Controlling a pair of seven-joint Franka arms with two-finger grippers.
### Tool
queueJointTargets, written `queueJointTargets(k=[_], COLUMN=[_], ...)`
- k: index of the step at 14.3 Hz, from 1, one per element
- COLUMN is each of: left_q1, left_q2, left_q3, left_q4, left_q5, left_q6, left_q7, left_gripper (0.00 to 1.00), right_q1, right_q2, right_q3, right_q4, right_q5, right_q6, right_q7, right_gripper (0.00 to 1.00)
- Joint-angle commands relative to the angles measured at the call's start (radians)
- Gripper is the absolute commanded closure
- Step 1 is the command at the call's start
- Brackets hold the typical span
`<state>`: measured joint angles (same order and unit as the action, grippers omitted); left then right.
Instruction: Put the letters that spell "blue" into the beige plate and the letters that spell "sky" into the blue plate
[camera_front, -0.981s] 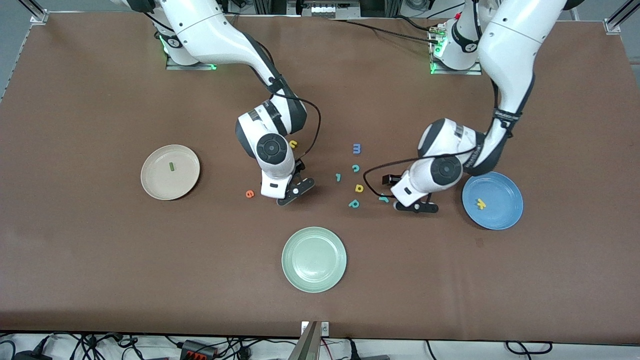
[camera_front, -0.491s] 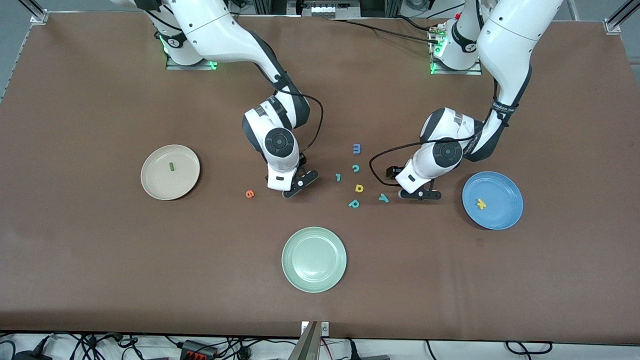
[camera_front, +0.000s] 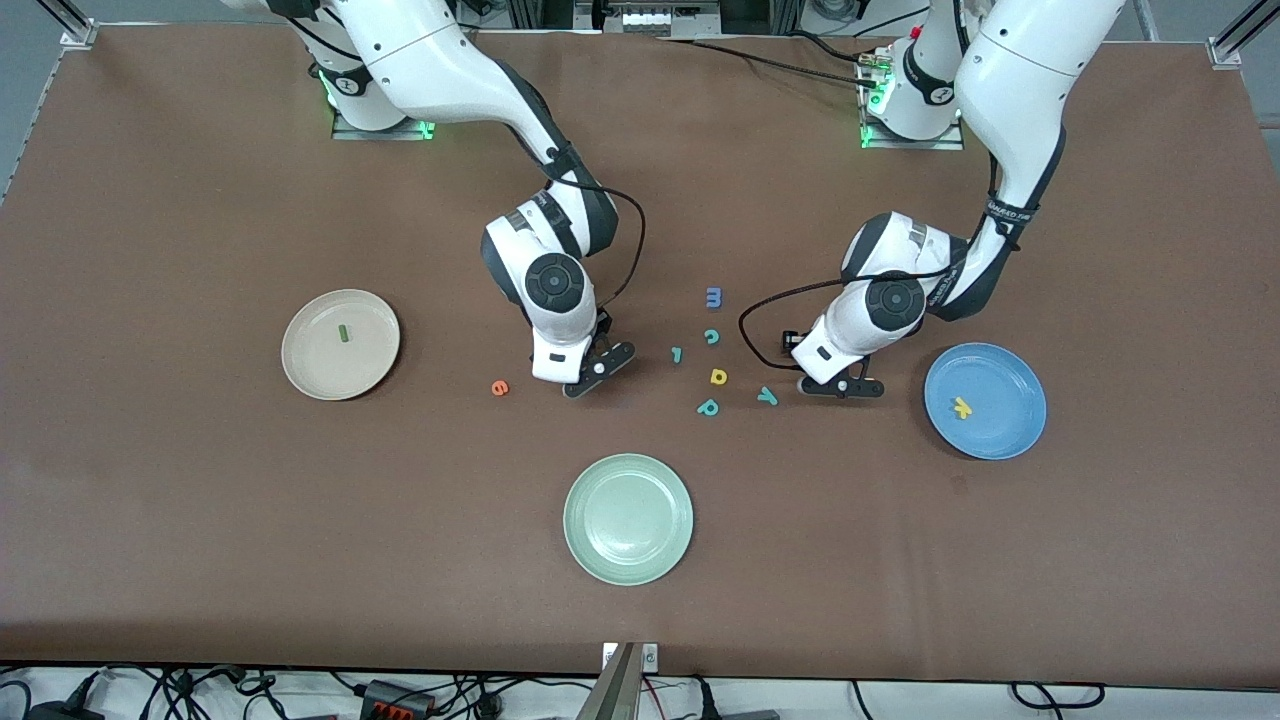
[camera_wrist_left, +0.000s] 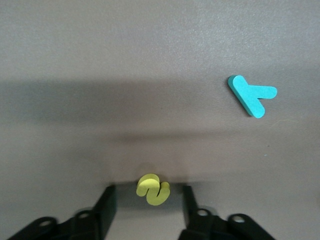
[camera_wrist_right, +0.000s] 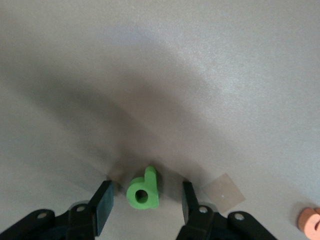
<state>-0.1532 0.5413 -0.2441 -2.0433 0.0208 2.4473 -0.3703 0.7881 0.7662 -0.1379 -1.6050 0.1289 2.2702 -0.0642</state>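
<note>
Both my arms have come down over the cluster of foam letters in the middle of the table (camera_front: 180, 520), and the jaws of each have narrowed over the past second.

My left gripper (camera_wrist_left: 148, 192) stands low over the yellow s (camera_wrist_left: 153, 189), one finger on either side. A gap shows on each side, so it is spread, not yet gripping. The teal y (camera_front: 767, 396) lies flat just beside it, toward the right arm's end of the table.

My right gripper (camera_wrist_right: 147, 189) straddles the green b (camera_wrist_right: 143, 190) in the same way, with daylight showing between fingers and foam, so it holds nothing yet. The orange e (camera_front: 500, 387) lies near it, toward the beige plate (camera_front: 310, 375).

That plate holds only the dark green l (camera_front: 343, 333). The blue plate (camera_front: 1010, 420) holds only the yellow k (camera_front: 962, 407).

By my reckoning two of the letters are home and two more are about to be pinched. I judge the next call to be finishing both closures squarely, since thin foam may skid or tip out of the fingers.

I cannot find the yellow u in any view. The teal c (camera_front: 711, 336), yellow d (camera_front: 718, 376), teal p (camera_front: 708, 407) and blue m (camera_front: 713, 297) stay out of it, as does the pale green plate (camera_front: 628, 519).
</note>
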Motion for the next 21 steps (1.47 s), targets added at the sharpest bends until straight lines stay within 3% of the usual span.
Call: queueJointTargets(k=[1,4,7,9,12,15,19,21], left_q1=[-0.002,-0.005,0.001,0.039,0.11,0.243,0.369,0.401], left_q2=[-0.009,-0.012,-0.033,-0.058,-0.098,-0.116,-0.089,-0.054], left_q3=[0.002,0.003,0.003,0.003,0.003,0.002,0.003,0.002], left_q4=[-0.021,-0.02,-0.02,-0.011,0.064,0.121,0.121,0.121], left_q5=[0.022,0.022,0.099,0.123,0.133,0.136,0.149,0.262], left_q6=[0.041,0.041,0.033,-0.002,-0.169,-0.283,-0.269,-0.197], left_q7=[-0.012,-0.009,-0.009,-0.004,0.074,0.316,0.448,0.452], left_gripper=[0.56,0.81,0.85,0.85,0.85,0.85,0.85,0.85], right_q1=[0.008,0.008,0.005,0.005,-0.001,-0.021,-0.032,-0.071], right_q2=[-0.016,-0.016,-0.018,-0.018,-0.036,-0.086,-0.152,-0.179], right_q3=[-0.003,-0.005,-0.003,-0.003,-0.005,-0.052,-0.199,-0.227], right_q4=[-0.023,-0.029,-0.029,-0.024,-0.023,-0.023,-0.026,-0.039], right_q5=[-0.009,-0.009,-0.009,-0.008,0.0,0.002,-0.002,-0.002], right_q6=[0.015,0.012,0.008,0.008,0.008,-0.02,-0.197,-0.286], right_q7=[-0.016,-0.016,-0.016,-0.005,0.003,0.018,0.04,0.04], right_gripper=[0.4,0.52,0.76,0.82,0.85,0.85,0.85,0.85])
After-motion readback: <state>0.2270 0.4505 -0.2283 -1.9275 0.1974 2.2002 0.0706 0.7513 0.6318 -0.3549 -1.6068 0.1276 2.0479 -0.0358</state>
